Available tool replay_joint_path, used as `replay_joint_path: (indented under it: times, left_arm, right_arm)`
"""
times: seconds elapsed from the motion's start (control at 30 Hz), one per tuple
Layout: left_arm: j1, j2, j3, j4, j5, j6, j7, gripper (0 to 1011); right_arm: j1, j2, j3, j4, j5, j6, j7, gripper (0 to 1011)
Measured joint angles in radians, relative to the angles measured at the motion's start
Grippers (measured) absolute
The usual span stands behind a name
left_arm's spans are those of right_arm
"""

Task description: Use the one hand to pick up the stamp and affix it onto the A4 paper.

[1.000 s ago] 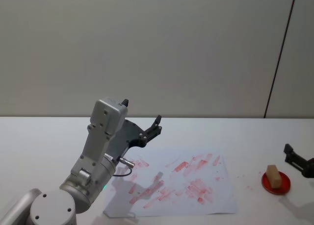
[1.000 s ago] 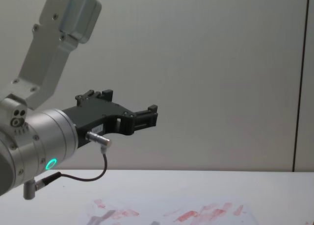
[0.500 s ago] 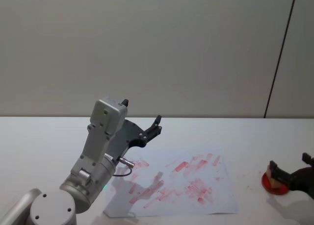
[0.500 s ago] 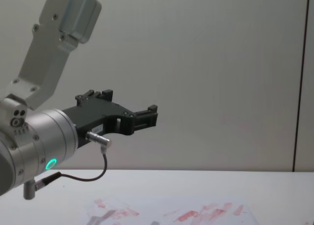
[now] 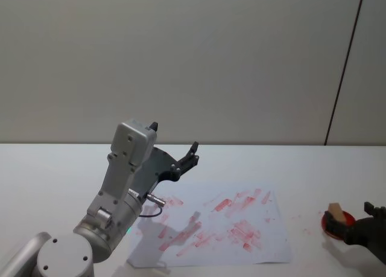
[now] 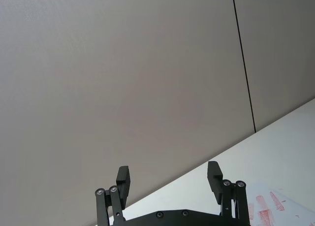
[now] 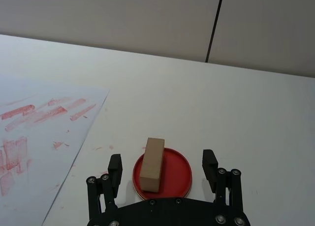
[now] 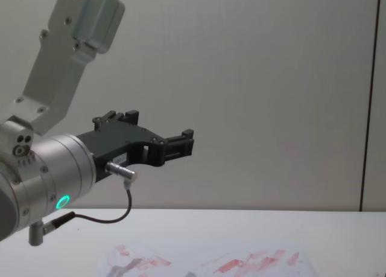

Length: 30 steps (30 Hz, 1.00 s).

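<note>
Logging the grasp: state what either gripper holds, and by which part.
Nothing is held. The right gripper is open near the stamp, which lies free on the red dish; the left gripper is open, raised.

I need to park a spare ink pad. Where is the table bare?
Bare table lies behind the A4 paper and left of the raised left gripper. Crowded at the right: the open right gripper flanks the stamp on its red dish.
</note>
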Motion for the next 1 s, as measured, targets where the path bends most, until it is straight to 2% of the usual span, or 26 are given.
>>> replay_joint_path:
  times: [0.53, 0.8, 1.0]
  left_arm:
    - [0.0, 0.0, 0.0, 0.0, 0.0, 0.0, 0.0, 1002]
    - [0.0, 0.0, 0.0, 0.0, 0.0, 0.0, 0.0, 1002]
    - [0.0, 0.0, 0.0, 0.0, 0.0, 0.0, 0.0, 1002]
  right_arm:
    - [0.05, -0.044, -0.023, 0.069, -0.056, 0.011, 0.007, 1001]
    - [0.062, -0.054, -0.029, 0.085, -0.07, 0.009, 0.013, 817]
    - [0.067, -0.058, -0.031, 0.092, -0.076, 0.008, 0.016, 627]
